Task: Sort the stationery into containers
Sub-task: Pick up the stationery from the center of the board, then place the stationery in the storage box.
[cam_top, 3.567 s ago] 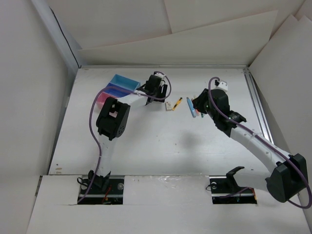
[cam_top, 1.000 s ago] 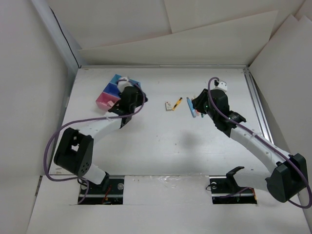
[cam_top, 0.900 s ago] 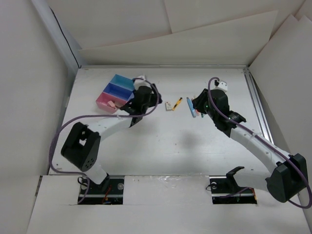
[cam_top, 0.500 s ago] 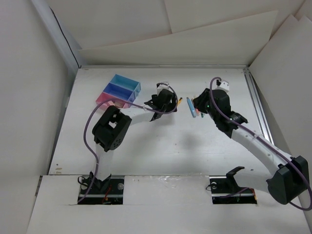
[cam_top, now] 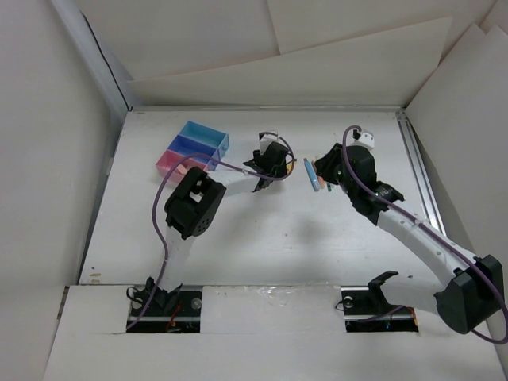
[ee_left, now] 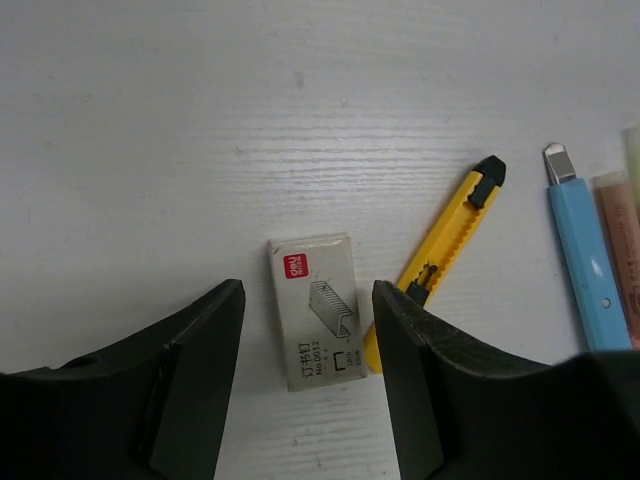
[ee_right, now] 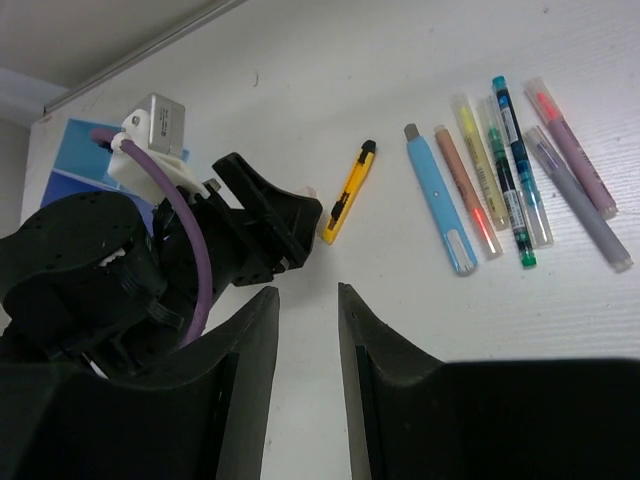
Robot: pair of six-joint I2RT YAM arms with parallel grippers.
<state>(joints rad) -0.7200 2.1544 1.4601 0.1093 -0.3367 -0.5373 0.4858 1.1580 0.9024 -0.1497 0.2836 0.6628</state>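
My left gripper (ee_left: 308,390) is open, low over the table, with its jaws on either side of a small grey staple box (ee_left: 315,325) without touching it. A yellow utility knife (ee_left: 435,262) lies just right of the box, then a light-blue pen (ee_left: 585,262) and a pink pen (ee_left: 620,240). In the top view the left gripper (cam_top: 271,165) hides the box. My right gripper (ee_right: 307,295) is open and empty above bare table, near the light-blue pen (cam_top: 310,175). The three joined bins (cam_top: 194,147) stand at the far left.
Several more pens and highlighters (ee_right: 520,170) lie in a row to the right of the light-blue pen (ee_right: 438,200). The left arm's wrist (ee_right: 250,235) fills the left of the right wrist view. White walls enclose the table.
My left arm has swung right from the bins to the staple box and come down over it, open. My right arm has barely moved.
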